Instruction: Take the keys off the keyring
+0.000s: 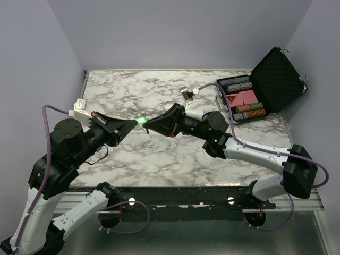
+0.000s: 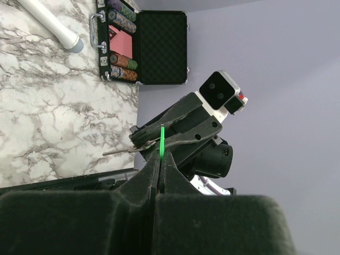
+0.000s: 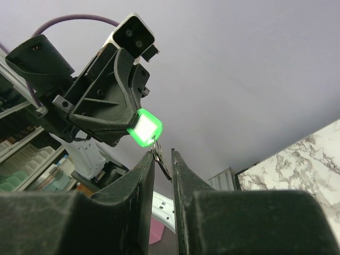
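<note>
Both grippers meet in mid-air above the marble table [image 1: 159, 159]. My left gripper [image 1: 136, 122] is shut on the keyring [image 1: 141, 120], a bright green oval fob that shows edge-on between its fingers [image 2: 161, 139] in the left wrist view. From the fob [image 3: 144, 127] a thin metal ring and a small grey key [image 3: 164, 166] hang down. My right gripper [image 3: 162, 155] has its jaws a narrow gap apart around the key, which lies slanted across that gap. In the left wrist view the key [image 2: 122, 151] sticks out to the left of the right gripper [image 2: 142, 144].
An open black case [image 1: 276, 79] with rows of poker chips and pink cards stands at the table's back right, also in the left wrist view [image 2: 159, 48]. A white cylinder [image 2: 53, 24] crosses that view's top left. Grey walls close in the table.
</note>
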Controlling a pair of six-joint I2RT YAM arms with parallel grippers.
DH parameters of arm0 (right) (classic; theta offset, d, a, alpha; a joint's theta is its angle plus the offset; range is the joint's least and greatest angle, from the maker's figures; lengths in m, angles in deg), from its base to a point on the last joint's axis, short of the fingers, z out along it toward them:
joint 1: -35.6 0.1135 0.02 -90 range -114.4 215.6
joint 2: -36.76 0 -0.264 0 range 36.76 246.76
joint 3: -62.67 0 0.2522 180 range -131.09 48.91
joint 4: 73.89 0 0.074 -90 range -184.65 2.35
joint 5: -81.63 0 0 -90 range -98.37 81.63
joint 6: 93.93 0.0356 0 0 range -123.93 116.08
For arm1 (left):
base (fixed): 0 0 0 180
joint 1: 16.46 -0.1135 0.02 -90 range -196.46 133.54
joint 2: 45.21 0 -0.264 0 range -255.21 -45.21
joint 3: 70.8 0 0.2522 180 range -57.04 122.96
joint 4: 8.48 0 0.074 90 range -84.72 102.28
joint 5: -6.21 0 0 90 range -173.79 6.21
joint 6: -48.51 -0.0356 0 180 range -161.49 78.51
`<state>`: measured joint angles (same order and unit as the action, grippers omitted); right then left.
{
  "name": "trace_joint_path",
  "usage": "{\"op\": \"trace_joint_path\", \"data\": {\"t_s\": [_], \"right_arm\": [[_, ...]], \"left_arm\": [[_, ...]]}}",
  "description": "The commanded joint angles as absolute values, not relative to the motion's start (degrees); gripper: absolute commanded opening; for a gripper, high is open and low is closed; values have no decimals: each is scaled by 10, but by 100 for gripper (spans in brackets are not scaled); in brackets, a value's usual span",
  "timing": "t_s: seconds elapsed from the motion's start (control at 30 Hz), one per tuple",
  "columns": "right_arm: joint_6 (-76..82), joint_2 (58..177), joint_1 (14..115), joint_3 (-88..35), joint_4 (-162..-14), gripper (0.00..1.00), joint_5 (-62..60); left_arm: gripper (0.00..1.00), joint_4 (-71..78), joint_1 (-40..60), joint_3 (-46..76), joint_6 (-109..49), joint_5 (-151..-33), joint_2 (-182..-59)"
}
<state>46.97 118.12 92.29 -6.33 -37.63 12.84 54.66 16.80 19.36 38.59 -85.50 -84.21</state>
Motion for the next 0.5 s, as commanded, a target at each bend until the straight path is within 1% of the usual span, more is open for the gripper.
{"op": "trace_joint_path", "data": {"t_s": [0.0,0.13,0.37,0.43,0.47], "right_arm": [[457,1188,929,-83,-384,26,115],[457,1188,929,-84,-388,18,112],[456,1186,930,-87,-400,1,115],[454,1185,929,-87,-405,1,117],[452,1183,930,-89,-412,1,121]], "left_arm": [[0,539,171,190,390,-851,-835],[0,539,170,189,390,-851,-834],[0,542,170,188,387,-843,-832],[0,548,170,188,384,-842,-832],[5,548,170,188,381,-842,-831]]}}
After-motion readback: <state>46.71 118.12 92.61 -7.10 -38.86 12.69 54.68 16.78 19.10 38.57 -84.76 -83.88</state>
